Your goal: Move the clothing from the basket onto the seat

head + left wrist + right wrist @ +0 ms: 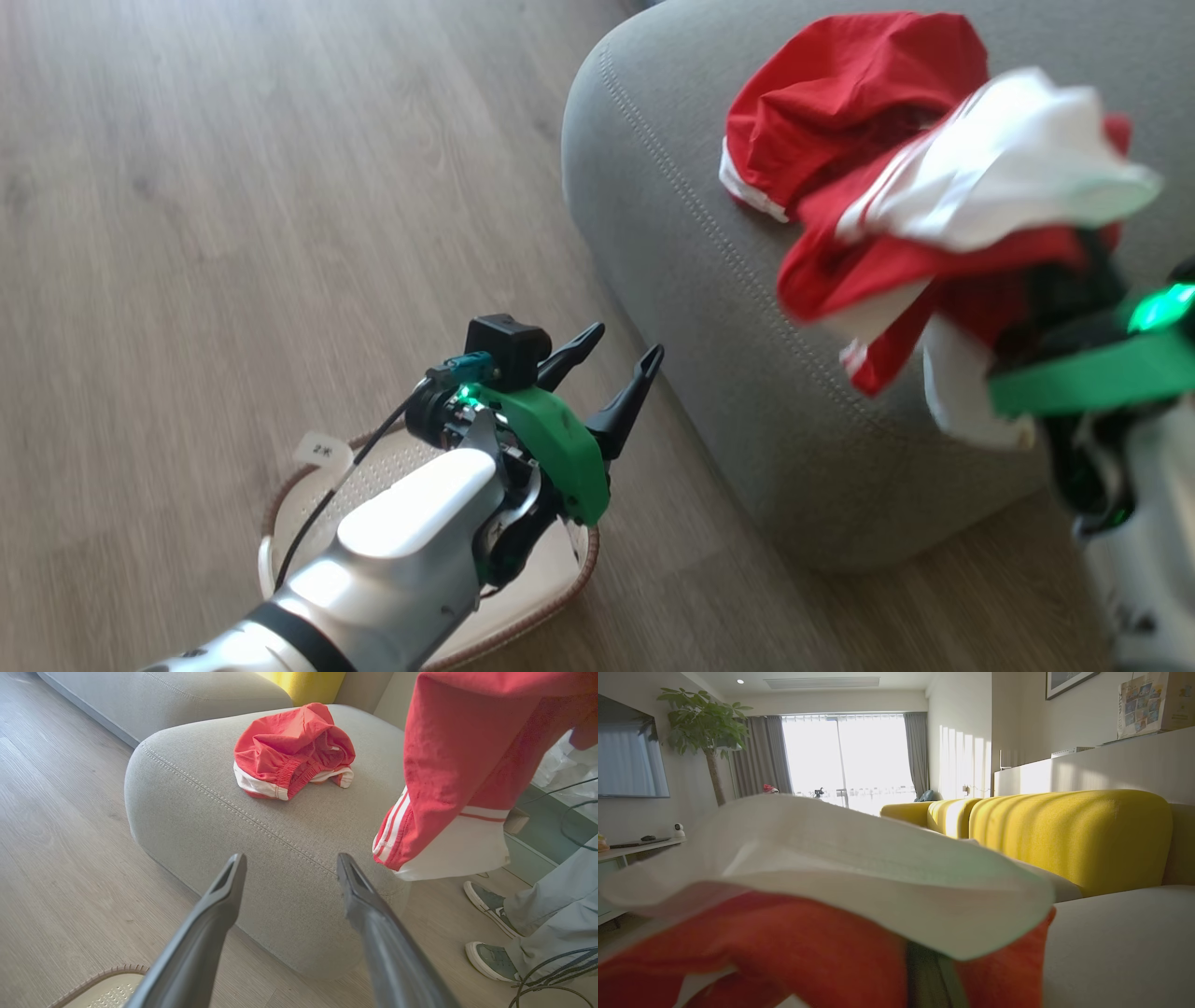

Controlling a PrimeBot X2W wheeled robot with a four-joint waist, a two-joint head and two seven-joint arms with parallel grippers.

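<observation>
One piece of the red clothing (840, 93) lies crumpled on the grey seat (672, 280), white trim showing (292, 749). My right gripper (1064, 289) is shut on a second red and white garment (934, 243), held above the seat's near right part. It hangs down with white stripes (458, 765) and drapes over the right wrist view (831, 882), hiding most of the fingers. My left gripper (627, 341) stands open with nothing in it, beside the seat's front edge (233, 826) and above the cream basket (308, 495). My left forearm hides most of the basket.
Wooden floor lies left of the seat. A person's two grey shoes (490, 905) and a trouser leg stand on the floor to the seat's right, with cables nearby. Yellow back cushions (1064, 835) rise behind the seat.
</observation>
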